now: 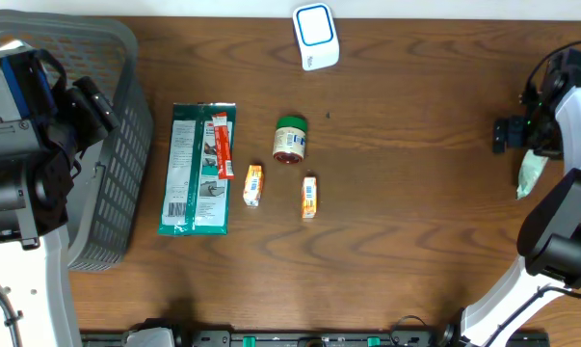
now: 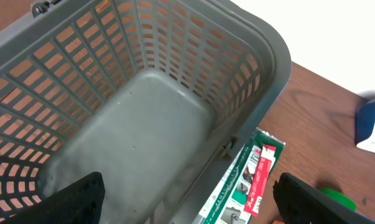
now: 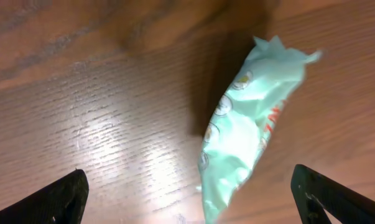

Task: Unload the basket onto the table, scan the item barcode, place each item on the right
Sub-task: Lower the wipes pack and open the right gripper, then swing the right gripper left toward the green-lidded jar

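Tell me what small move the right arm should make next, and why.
Probably lift clear: the right gripper is open and the pale green plastic pouch is falling towards the wooden table, touching neither finger.

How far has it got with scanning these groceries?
Maybe done: a mint pouch is falling towards the table under the right gripper. In hand: nothing; both it and the left gripper stand open. Left: green pack, jar and two packets lie near the scanner.
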Tool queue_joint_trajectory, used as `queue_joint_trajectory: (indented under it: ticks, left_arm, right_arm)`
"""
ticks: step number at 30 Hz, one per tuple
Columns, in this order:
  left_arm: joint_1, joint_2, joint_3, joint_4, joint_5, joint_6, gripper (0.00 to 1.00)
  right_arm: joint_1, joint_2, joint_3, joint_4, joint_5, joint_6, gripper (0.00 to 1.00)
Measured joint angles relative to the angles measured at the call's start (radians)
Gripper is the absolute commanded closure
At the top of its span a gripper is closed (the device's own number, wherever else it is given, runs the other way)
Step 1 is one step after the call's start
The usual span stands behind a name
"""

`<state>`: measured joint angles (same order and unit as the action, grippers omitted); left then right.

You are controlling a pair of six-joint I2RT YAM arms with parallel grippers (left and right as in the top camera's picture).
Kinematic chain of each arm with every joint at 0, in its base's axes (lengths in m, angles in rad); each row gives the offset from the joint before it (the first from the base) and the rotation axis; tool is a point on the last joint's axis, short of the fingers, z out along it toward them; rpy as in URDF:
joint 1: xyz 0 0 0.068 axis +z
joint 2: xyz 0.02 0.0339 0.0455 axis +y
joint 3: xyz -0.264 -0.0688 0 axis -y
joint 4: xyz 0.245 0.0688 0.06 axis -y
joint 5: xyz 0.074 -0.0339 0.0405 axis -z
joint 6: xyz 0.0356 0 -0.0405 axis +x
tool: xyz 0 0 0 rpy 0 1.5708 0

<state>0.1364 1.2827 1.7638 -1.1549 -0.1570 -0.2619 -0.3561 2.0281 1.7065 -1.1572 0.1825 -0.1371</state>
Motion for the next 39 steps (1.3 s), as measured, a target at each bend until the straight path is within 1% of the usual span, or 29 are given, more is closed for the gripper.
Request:
queue_joint_trajectory:
  ticks: [5, 7, 11, 15, 17, 19, 21, 22, 23, 25, 27, 28, 33, 36, 38, 39]
  left_arm:
    - [0.000, 0.000, 0.000, 0.000, 0.000, 0.000, 0.12]
    - [0.000, 0.000, 0.000, 0.000, 0.000, 0.000, 0.12]
    - [0.000, 0.000, 0.000, 0.000, 0.000, 0.000, 0.12]
    - [0.000, 0.000, 0.000, 0.000, 0.000, 0.000, 0.12]
    - [0.000, 0.000, 0.000, 0.000, 0.000, 0.000, 0.12]
    - [0.000, 0.000, 0.000, 0.000, 0.000, 0.000, 0.12]
    - [0.000, 0.000, 0.000, 0.000, 0.000, 0.000, 0.12]
    - [0.000, 0.000, 0.000, 0.000, 0.000, 0.000, 0.12]
    - [0.000, 0.000, 0.000, 0.000, 0.000, 0.000, 0.12]
    - [0.000, 0.000, 0.000, 0.000, 0.000, 0.000, 0.12]
    - [0.000, 0.000, 0.000, 0.000, 0.000, 0.000, 0.12]
    - [0.000, 0.000, 0.000, 0.000, 0.000, 0.000, 0.12]
    - [0.000, 0.000, 0.000, 0.000, 0.000, 0.000, 0.12]
    - [0.000, 0.000, 0.000, 0.000, 0.000, 0.000, 0.12]
    - [0.000, 0.000, 0.000, 0.000, 0.000, 0.000, 0.12]
    - [0.000, 0.000, 0.000, 0.000, 0.000, 0.000, 0.12]
  right_arm:
    - [0.000, 0.000, 0.055, -0.035, -0.008, 0.023, 0.01]
    - [0.000, 0.000, 0.060, -0.031, -0.061, 0.032, 0.01]
    - [0.000, 0.000, 0.060, -0.034, -0.282, 0.048, 0.01]
    - [0.002, 0.000, 0.061, -0.076, -0.526, 0.054, 0.01]
    - [0.006, 0.000, 0.061, -0.105, -0.626, 0.056, 0.08]
    - [0.019, 0.000, 0.060, -0.139, -0.699, 0.060, 0.13]
    - [0.047, 0.000, 0.060, -0.170, -0.740, 0.065, 0.22]
    - [0.067, 0.000, 0.060, -0.177, -0.751, 0.068, 0.24]
    - [0.095, 0.000, 0.059, -0.183, -0.761, 0.067, 0.28]
    - [0.145, 0.000, 0.055, -0.185, -0.768, 0.071, 0.32]
    - [0.225, 0.000, 0.039, -0.185, -0.770, 0.070, 0.33]
    - [0.253, 0.000, 0.030, -0.182, -0.770, 0.072, 0.36]
    - [0.414, 0.000, -0.023, -0.162, -0.771, 0.088, 0.43]
    - [0.507, 0.000, -0.036, -0.151, -0.771, 0.109, 0.50]
    - [0.569, 0.000, -0.040, -0.125, -0.771, 0.135, 0.59]
    - [0.601, 0.000, -0.041, -0.106, -0.770, 0.148, 0.62]
